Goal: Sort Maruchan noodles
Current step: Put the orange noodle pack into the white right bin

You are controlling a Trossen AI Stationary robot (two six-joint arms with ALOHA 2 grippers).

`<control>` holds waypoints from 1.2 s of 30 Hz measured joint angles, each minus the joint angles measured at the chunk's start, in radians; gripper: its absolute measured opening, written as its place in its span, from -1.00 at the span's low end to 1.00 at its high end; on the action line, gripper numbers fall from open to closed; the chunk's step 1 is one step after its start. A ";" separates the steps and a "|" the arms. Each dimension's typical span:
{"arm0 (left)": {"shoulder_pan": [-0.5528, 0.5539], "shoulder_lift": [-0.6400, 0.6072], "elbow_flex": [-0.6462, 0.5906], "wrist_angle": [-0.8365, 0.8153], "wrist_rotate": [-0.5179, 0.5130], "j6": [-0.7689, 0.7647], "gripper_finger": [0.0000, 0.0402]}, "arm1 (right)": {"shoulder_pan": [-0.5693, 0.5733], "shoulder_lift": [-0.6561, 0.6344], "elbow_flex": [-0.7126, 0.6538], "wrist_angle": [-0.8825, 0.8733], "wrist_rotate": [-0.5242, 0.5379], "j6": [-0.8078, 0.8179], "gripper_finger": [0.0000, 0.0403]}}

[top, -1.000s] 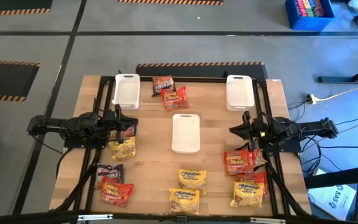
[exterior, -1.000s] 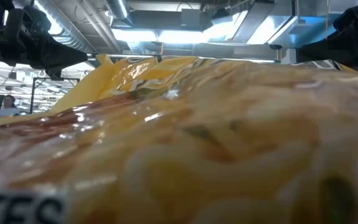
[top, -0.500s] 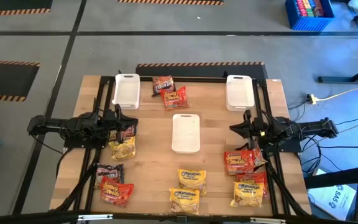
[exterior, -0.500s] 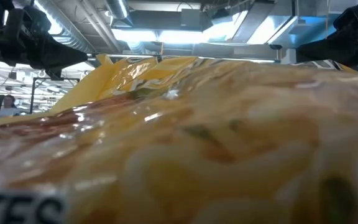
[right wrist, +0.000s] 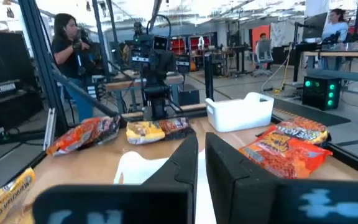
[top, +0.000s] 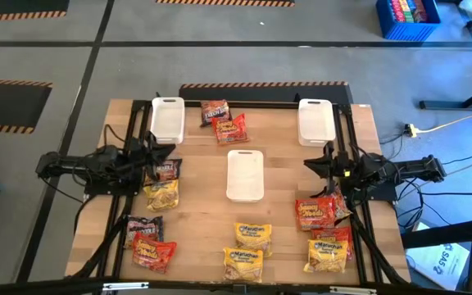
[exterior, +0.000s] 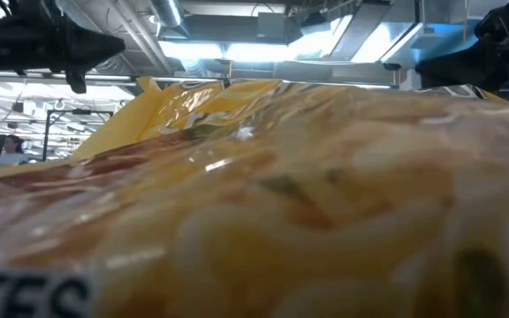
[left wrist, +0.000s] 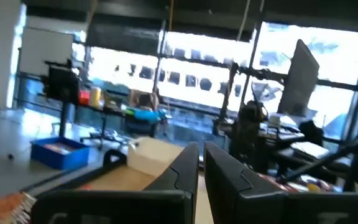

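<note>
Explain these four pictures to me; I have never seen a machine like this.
Two dark robot arms work at a wooden table. One picture looks straight down, one sits at table height with a yellow noodle packet filling it, and two look out from the arms' wrists. The left tool and the right tool are both shut and hold nothing. On the table lie three white trays, the middle one empty, and scattered noodle packets: yellow, red and dark.

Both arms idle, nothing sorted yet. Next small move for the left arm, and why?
Probably open the left tool and lower it onto the dark packet right beside it. Both tools are shut and empty, the right tool waiting on its side, and all three white trays, like the nearest tray, hold nothing, so that closest packet looks like the first pick.
</note>
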 joint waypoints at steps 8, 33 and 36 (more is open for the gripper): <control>0.012 0.106 0.000 0.144 -0.002 0.059 -0.90 | 0.000 0.000 0.002 0.004 0.056 0.059 -0.91; 0.045 0.930 0.312 0.469 0.185 0.019 -0.90 | 0.000 0.240 0.180 -0.078 -0.128 0.120 -0.91; 0.034 0.983 0.332 0.467 0.185 0.000 -0.90 | 0.000 0.314 0.236 -0.101 -0.117 0.097 -0.87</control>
